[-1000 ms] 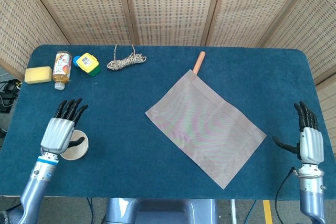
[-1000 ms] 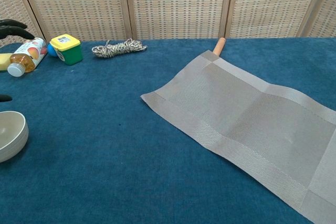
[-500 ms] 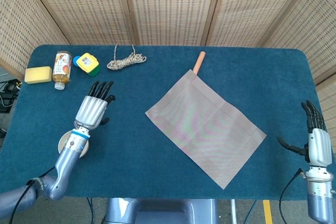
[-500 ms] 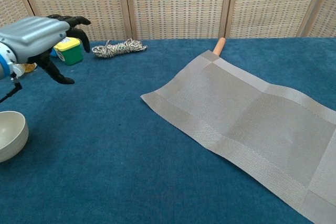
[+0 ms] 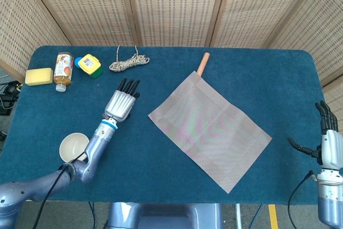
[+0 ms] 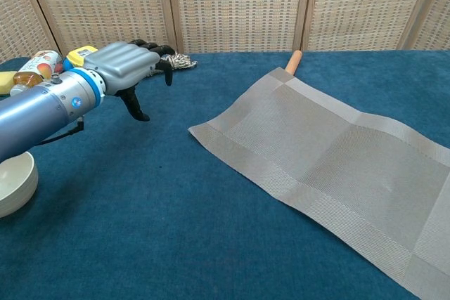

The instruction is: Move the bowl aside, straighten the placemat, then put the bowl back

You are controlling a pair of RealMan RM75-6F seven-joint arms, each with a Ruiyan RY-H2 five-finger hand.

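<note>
A small cream bowl (image 5: pixel 73 146) (image 6: pixel 13 182) stands on the blue table near the front left, off the mat. The grey woven placemat (image 5: pixel 209 127) (image 6: pixel 330 166) lies skewed, turned about diamond-wise, in the middle right. My left hand (image 5: pixel 120 103) (image 6: pixel 126 64) hovers open and empty above the table between the bowl and the mat's left corner, fingers stretched toward the back. My right hand (image 5: pixel 328 143) is open and empty at the table's front right edge, clear of the mat; the chest view does not show it.
At the back left lie a yellow sponge (image 5: pixel 38 76), a bottle (image 5: pixel 63 71) on its side, a yellow-green box (image 5: pixel 89 65) and a coil of rope (image 5: pixel 128 63). An orange-brown stick (image 5: pixel 202 64) pokes out from under the mat's far corner.
My left hand has left the bowl and swept right and toward the back, closing on the mat's left corner. My right hand has drifted slightly upward. Bowl and mat stay put.
</note>
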